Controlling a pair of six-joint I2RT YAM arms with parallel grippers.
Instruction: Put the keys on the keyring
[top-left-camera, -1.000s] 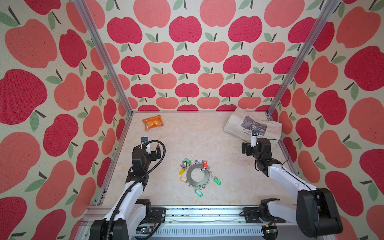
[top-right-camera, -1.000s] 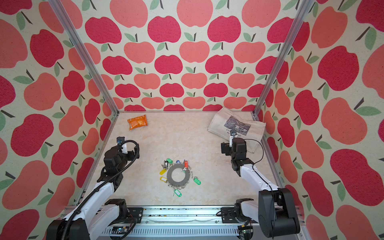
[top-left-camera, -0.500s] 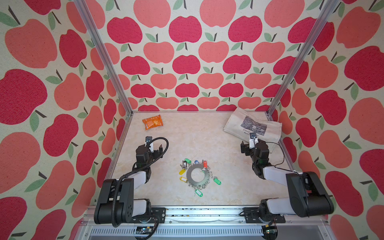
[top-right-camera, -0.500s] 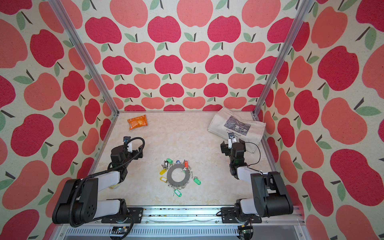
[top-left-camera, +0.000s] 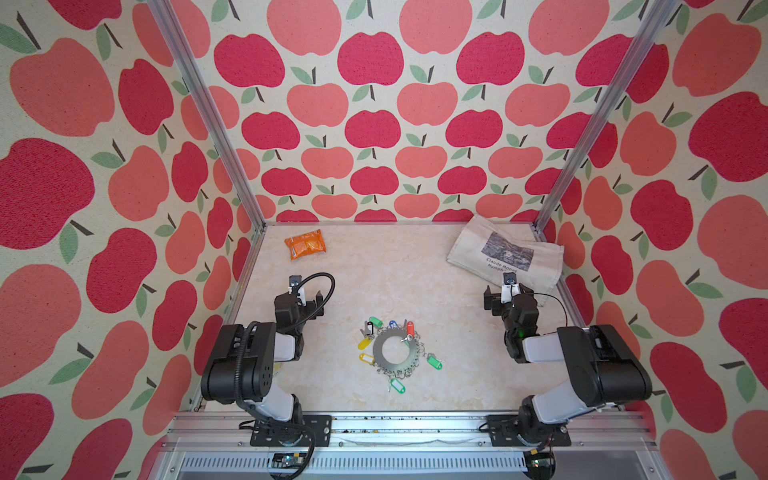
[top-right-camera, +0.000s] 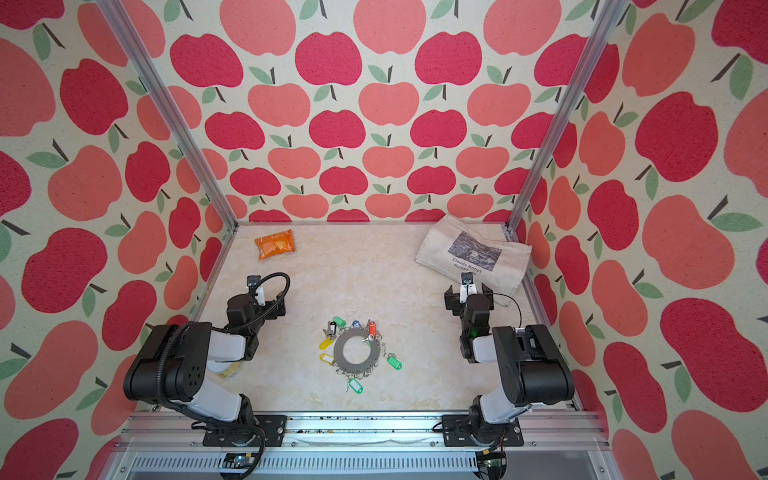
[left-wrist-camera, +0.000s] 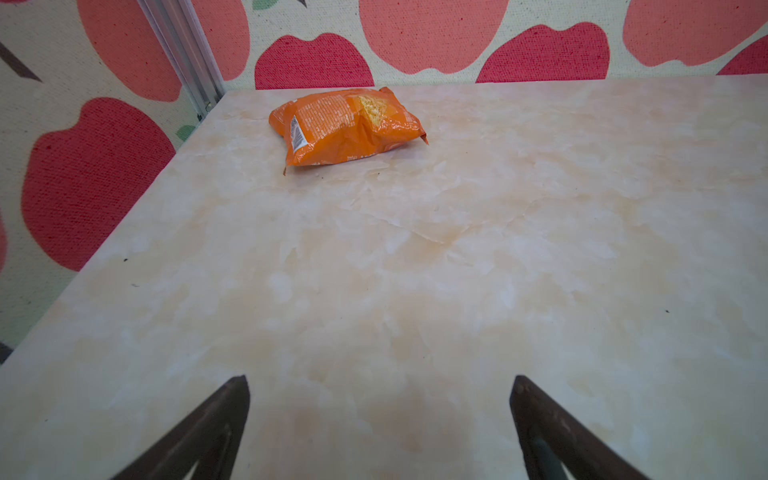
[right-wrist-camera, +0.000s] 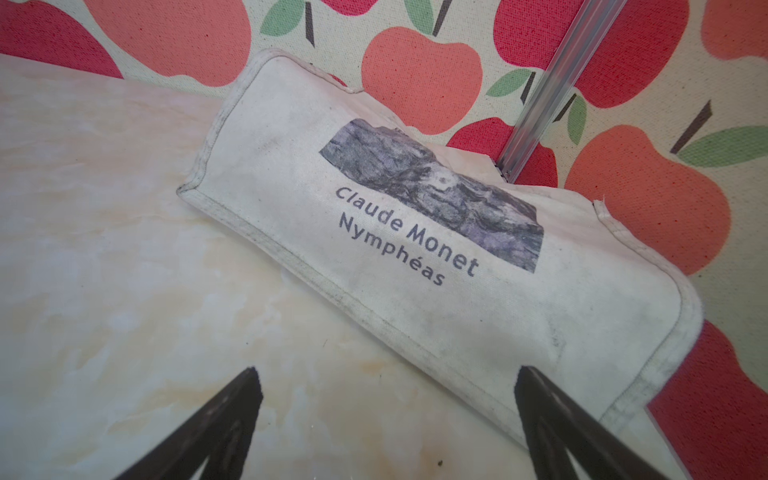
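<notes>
— How do the claws stand at this moment?
— Both are spread wide and hold nothing. The left claw (left-wrist-camera: 379, 382) hangs low over the bare bench (left-wrist-camera: 540, 249) and looks toward the orange packet (left-wrist-camera: 349, 124), which lies well ahead of it. The right claw (right-wrist-camera: 386, 372) has the edge of the cloth bag (right-wrist-camera: 415, 249) just ahead of it.
— And where is the keyring?
— The keyring (top-left-camera: 378, 353) lies flat on the bench between the two claws, but behind them, toward the arm bases, so no wrist view shows it. The keys (top-left-camera: 365, 330) with their coloured tags lie around its rim, touching or just beside the small wire rings. Which ones are already hooked I cannot tell, it is too small.
— So which step is in hand?
— I judge that no hooking is in hand: both arms sit folded, and the claws are well apart from the work.
— What does the next move call for?
— One claw must turn inward and back toward the keyring and come down on one loose key, while the other claw steadies the keyring so that it does not slide
</notes>
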